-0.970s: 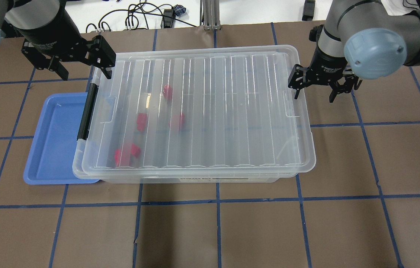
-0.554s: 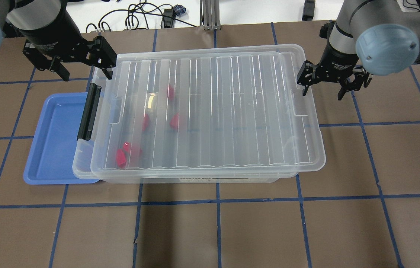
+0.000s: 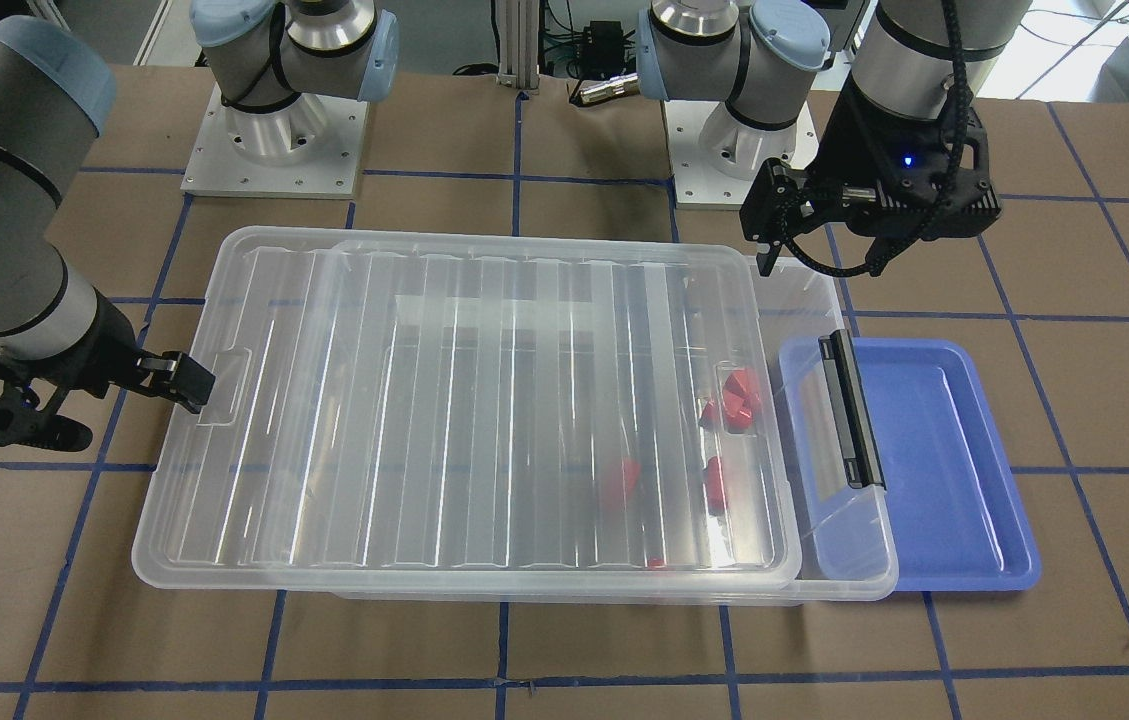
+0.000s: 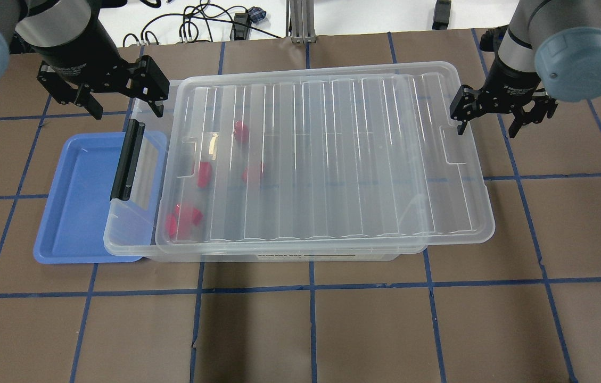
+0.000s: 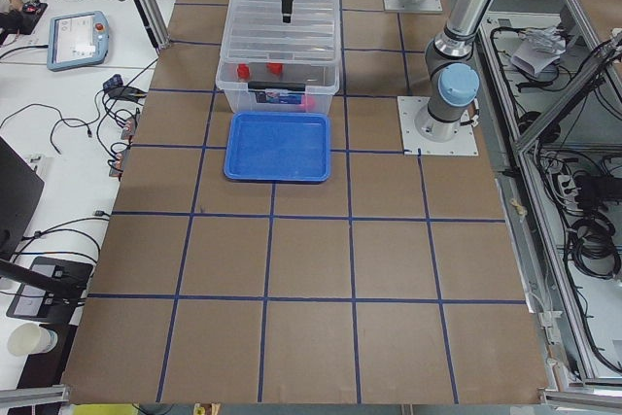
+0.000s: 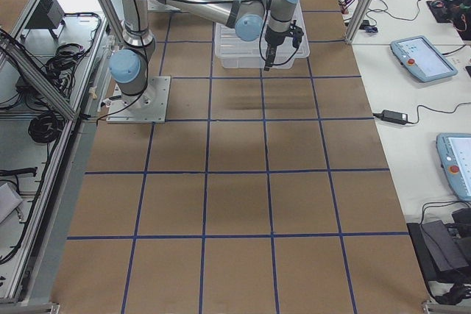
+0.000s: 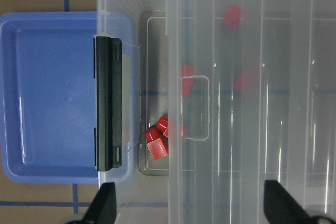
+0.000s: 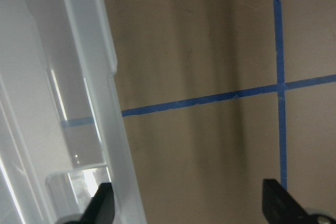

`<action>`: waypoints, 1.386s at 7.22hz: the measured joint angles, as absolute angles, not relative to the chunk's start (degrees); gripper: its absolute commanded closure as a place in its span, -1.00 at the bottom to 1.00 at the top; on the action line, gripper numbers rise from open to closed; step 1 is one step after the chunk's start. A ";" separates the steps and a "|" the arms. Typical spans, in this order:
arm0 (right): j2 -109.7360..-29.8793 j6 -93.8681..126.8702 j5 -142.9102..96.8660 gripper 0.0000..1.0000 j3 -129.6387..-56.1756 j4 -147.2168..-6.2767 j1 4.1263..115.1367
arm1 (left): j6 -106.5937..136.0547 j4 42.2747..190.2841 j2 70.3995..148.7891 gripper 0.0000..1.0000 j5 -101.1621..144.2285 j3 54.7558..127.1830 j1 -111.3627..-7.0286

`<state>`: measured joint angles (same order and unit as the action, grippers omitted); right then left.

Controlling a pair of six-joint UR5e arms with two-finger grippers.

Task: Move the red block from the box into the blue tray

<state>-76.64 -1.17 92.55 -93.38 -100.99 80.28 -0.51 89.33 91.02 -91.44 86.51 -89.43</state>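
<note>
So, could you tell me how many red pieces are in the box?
5 red pieces: three spread under the lid, two bunched by the latch, where more may hide.

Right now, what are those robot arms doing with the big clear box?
The right claw, open, has one finger at the lid's edge and has been dragging it sideways off the box. A gap now shows at the latch end, by the tray. The left claw hovers open there. The red blocks are still inside.

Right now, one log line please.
lid: offset rightward, latch end uncovered; red blocks: in box; blue tray: no block; left gripper: open; right gripper: open, at lid edge
</note>
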 measured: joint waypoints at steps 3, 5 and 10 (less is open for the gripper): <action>-76.64 -7.22 92.66 -1.00 -93.26 -101.01 76.91 | -0.64 89.22 91.65 -1.00 -91.33 86.89 -89.50; -76.64 -10.74 93.21 -1.00 -93.25 -101.03 74.87 | -0.79 89.23 92.14 -1.00 -91.48 86.53 -89.50; -76.58 -16.23 95.28 -1.00 -93.20 -101.20 71.91 | -2.77 84.18 97.89 -1.00 -91.45 87.23 -89.45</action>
<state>-76.58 -16.23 95.28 -93.20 -101.20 71.91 -2.77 84.18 97.89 -91.45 87.23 -89.45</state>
